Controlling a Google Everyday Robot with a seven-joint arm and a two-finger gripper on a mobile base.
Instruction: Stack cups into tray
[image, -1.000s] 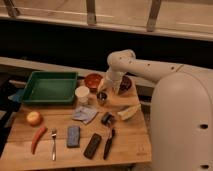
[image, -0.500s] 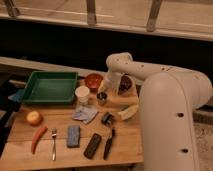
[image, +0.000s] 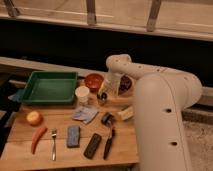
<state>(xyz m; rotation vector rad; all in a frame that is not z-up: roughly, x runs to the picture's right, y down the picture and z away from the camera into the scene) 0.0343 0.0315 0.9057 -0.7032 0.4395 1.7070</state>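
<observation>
The white cup (image: 82, 94) is seen upright on the wooden desk (image: 65, 159), just beside the right rim of the green tray (image: 50, 88) and outside it. The steel cup (image: 102, 98) is set on the desk just right of the white cup, also outside the tray. Nothing is seen lying in the tray.

The gripper (image: 105, 92) is lowered at the steel cup, between the orange bowl (image: 93, 80) and the dark red bowl (image: 125, 83), with the white arm (image: 150, 80) reaching in from the right. The fingers are spread wide. Whether the steel cup is touched by them cannot be told, and nothing is seen lifted.

A crumpled cloth (image: 85, 114) is laid in front of the white cup. Along the front of the desk, a round yellowish fruit (image: 34, 118), a red pepper (image: 37, 138), a fork (image: 53, 145), a grey-blue sponge (image: 73, 136) and two dark objects (image: 93, 146) are spread apart from one another. A pale yellow item (image: 126, 113) is placed near the right edge, by the robot's body.
</observation>
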